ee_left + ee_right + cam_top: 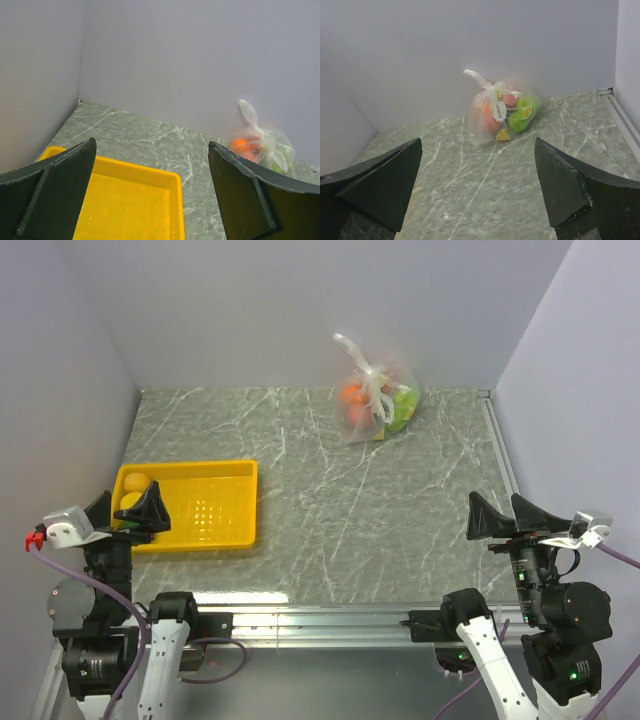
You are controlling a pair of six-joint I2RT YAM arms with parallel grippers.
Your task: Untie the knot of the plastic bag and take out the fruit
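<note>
The transparent plastic bag (378, 400) stands at the far edge of the table, right of centre, tied shut. Its whitish knot (373, 380) sits on top with looped strips. Orange (353, 394) and light green (404, 406) fruit show through the bag; the others are unclear. The bag also shows in the right wrist view (502, 110) and the left wrist view (261, 143). My left gripper (130, 512) is open and empty over the yellow tray's left end. My right gripper (506, 517) is open and empty at the near right, far from the bag.
A yellow tray (210, 505) lies at the near left with two yellow round fruits (134, 492) in its left end. Grey walls enclose the table on the left, back and right. A metal rail (330, 620) runs along the near edge.
</note>
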